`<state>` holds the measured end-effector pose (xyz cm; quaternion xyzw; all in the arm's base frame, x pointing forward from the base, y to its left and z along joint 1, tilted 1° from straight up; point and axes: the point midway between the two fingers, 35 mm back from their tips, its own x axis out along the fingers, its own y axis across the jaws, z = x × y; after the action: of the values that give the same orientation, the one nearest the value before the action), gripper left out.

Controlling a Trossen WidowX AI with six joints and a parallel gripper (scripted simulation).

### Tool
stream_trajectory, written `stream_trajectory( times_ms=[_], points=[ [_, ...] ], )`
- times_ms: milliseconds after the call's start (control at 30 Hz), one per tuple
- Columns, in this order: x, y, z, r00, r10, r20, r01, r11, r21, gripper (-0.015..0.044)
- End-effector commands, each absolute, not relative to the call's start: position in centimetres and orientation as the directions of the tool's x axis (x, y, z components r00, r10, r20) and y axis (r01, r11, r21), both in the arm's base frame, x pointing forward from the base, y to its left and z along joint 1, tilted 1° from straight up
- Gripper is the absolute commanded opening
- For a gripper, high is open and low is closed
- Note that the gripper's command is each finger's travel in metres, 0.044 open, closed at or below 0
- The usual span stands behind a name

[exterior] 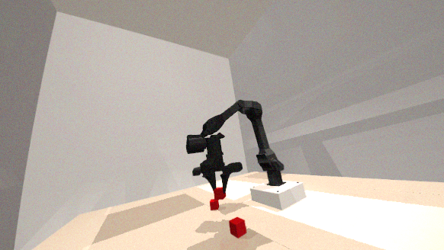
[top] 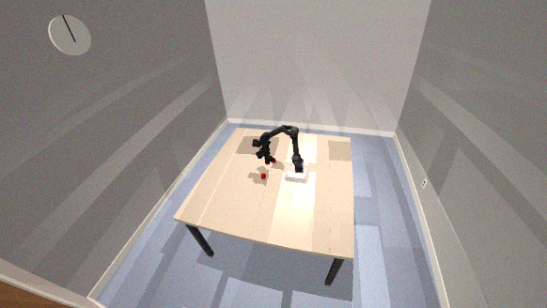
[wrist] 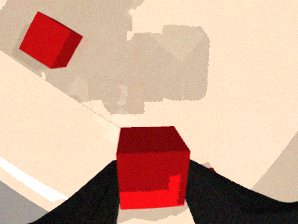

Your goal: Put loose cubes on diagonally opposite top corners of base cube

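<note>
Three red cubes look alike, and I cannot tell which one is the fixed base. My gripper is shut on one red cube and holds it a little above the table; the wrist view shows this cube filling the space between the two black fingers. A second red cube sits on the table just below and beside the held one. A third red cube sits alone nearer the exterior camera and also shows in the top view. The wrist view shows one loose cube at the upper left.
The arm's white base block stands on the wooden table to the right of the cubes. The table stands in a small grey-walled room, and its edges are far from the cubes.
</note>
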<state>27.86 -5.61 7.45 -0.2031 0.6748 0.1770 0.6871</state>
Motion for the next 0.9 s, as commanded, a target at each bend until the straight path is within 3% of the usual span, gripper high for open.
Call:
stream_trajectory(
  times_ms=[0,400,867],
  points=[
    [27.8,-5.5,9.0,0.038,-0.029,-0.999,-0.515,0.856,-0.044,0.0105],
    [27.4,-5.2,11.4,0.037,-0.029,-0.999,-0.500,0.865,-0.044,0.0105],
    [28.3,-2.1,10.0,0.038,-0.025,-0.999,-0.160,0.987,-0.031,0.0105]
  ],
)
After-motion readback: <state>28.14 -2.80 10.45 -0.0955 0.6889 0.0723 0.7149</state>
